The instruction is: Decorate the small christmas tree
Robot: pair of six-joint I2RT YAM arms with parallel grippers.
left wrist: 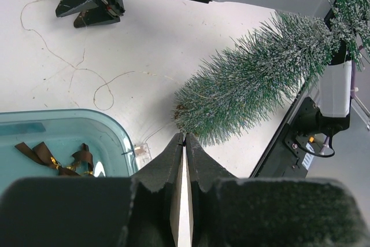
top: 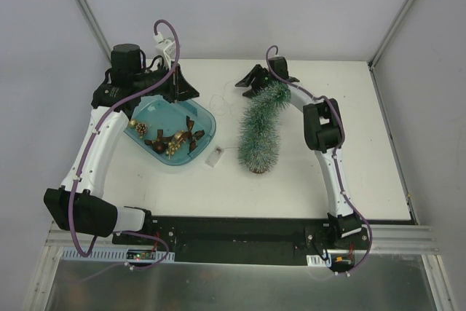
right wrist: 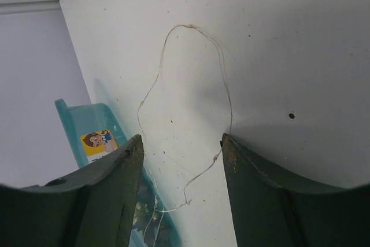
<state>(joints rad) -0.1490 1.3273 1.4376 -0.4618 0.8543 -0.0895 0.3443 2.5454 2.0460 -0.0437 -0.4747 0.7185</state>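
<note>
A white table [top: 364,172] between grey walls carries one teal tray [top: 207,118] left of centre, holding brown bows [top: 191,135] and gold ornaments [top: 139,128]. One small christmas tree [top: 261,132] stands at centre, just right of the tray. The left gripper [left wrist: 184,143] is clenched with nothing seen between its jaws, while the right gripper [right wrist: 180,143] is spread apart around a thin wire [right wrist: 167,62].

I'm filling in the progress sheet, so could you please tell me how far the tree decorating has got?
Done: nothing; the small christmas tree is bare. In hand: the right tool hangs open over the thin wire on the table; the left tool is shut. Left: the wire and the ornaments in the teal tray.
</note>
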